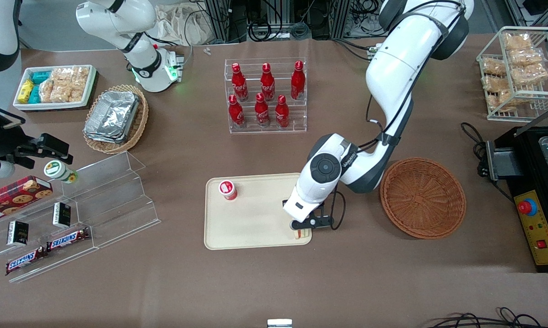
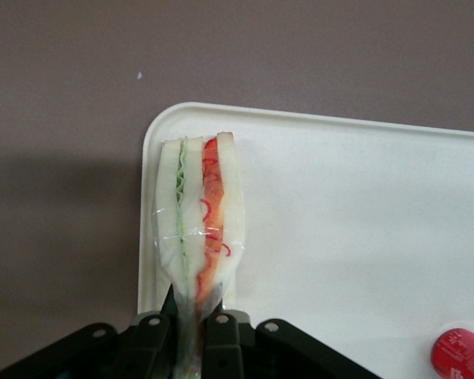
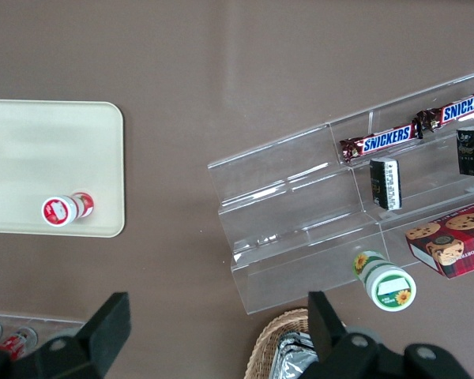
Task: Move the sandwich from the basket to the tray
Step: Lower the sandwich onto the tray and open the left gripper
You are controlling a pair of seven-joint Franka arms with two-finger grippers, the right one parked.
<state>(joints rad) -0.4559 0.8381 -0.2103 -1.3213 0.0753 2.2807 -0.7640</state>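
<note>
Cream plastic tray (image 1: 251,228), one, flat, rounded corners; one layered sandwich (image 2: 197,229) clamped in gripper (image 1: 302,229) over tray's corner. One round woven wicker basket (image 1: 423,198) beside. One red-capped cup (image 1: 227,189) on tray.

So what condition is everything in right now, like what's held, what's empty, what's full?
sandwich: wrapped in clear film, held on edge over a corner of the tray
gripper: shut on the sandwich
tray: holds a small red-lidded cup, upright
basket: empty
bottle rack: holds six red bottles, upright
</note>
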